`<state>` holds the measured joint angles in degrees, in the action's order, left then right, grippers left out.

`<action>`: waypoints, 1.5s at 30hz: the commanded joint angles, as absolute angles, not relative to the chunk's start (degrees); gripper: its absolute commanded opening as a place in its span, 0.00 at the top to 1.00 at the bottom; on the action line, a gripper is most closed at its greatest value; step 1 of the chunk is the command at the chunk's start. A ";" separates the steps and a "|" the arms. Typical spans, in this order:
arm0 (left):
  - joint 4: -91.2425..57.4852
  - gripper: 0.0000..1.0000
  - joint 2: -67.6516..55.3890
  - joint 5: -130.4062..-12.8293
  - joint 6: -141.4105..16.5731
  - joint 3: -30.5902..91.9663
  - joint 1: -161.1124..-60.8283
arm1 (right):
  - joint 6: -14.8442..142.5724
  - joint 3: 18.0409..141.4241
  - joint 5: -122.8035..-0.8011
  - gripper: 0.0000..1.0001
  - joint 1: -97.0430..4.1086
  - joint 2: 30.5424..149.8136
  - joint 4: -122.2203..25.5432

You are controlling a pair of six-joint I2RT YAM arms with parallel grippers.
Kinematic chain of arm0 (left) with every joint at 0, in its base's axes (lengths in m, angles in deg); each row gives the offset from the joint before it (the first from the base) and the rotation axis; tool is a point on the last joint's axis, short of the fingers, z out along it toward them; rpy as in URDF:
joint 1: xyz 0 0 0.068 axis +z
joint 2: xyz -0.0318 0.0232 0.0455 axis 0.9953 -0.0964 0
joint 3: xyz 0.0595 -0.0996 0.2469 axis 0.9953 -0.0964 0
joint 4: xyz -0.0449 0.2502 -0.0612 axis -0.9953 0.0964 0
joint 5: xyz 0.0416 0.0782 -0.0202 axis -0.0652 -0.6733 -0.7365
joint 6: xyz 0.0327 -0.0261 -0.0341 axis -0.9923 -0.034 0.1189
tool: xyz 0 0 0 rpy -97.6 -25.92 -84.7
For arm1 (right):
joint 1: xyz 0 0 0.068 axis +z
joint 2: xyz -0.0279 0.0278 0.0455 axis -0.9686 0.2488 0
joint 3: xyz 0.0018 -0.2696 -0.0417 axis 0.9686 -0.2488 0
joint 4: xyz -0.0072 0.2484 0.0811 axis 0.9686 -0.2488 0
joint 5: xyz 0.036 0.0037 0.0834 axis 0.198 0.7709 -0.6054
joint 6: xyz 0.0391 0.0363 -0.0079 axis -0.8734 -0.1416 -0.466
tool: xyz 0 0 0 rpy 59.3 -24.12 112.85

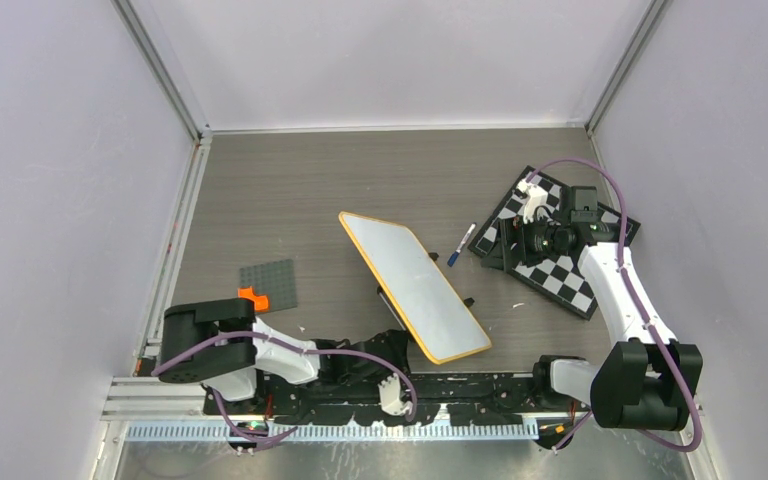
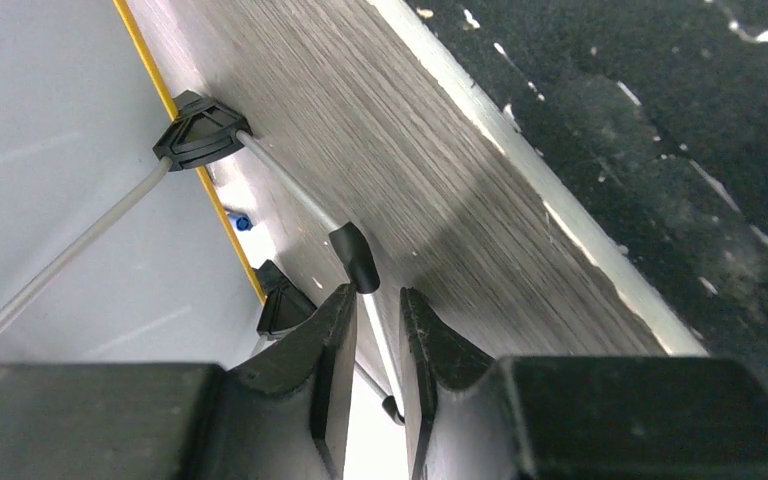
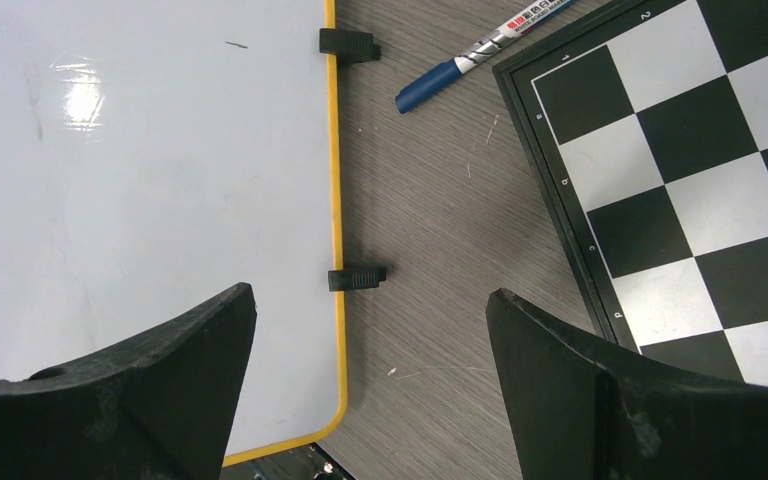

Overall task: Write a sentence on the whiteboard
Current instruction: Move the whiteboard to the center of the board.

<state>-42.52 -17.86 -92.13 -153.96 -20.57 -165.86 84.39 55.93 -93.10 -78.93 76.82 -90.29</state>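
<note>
Top view, whiteboard (image 1: 415, 285): lies in the middle of the worktop (image 1: 290, 200), with its long axis diagonal from far left to near right. No sentence shows on its face.

Top view, marker (image 1: 462, 243): lies on the worktop between the whiteboard's right edge and the checkered board (image 1: 560, 275). It is near both and appears to touch neither. Its long axis is oblique, with the blue cap at the nearer end.

Top view, right tool (image 1: 520, 240): held over the left part of the checkered board, with the marker just to its left.

Top view, left tool (image 1: 397, 345): low at the whiteboard's near left edge, well apart from the marker.

Left wrist view, fingers (image 2: 332, 340): drawn close together, leaving a narrow gap. A wire leg (image 2: 352, 252) from the whiteboard's underside runs into that gap. Whether it is clamped cannot be told.

Left wrist view, whiteboard: seen from beneath, so this edge appears to stand off the worktop.

Right wrist view, right tool: spread wide and empty. Only bare worktop, the whiteboard's right edge and one black clip foot (image 3: 357, 277) show in the gap.

Right wrist view, layout: the whiteboard is on the left, reaching into the gap, and the checkered board right of the gap. The marker lies ahead of the tool, slightly to the right, cap end nearer.

Governing relation (judged): the right arm is the nearer to the marker. The marker's barrel lies oblique to the line between the fingertips, so a grasp would likely need some wrist turn as well as a reach forward and down.
</note>
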 commanded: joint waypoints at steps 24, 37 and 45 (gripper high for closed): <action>-53.99 0.99 -24.43 -87.42 -166.67 -24.95 -145.48 | 86.47 56.50 -94.71 0.11 -78.76 76.20 -91.48; -45.71 0.74 -9.23 -80.26 -173.07 -30.61 -139.64 | 86.34 56.57 -95.48 0.11 -78.76 76.47 -91.22; -6.98 0.62 19.93 -72.06 -168.05 -28.42 -141.17 | 86.34 56.79 -96.66 0.13 -76.88 77.58 -91.20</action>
<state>-30.13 8.90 -78.56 -171.62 -31.24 -140.59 85.60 55.93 -95.09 -78.47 77.17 -91.97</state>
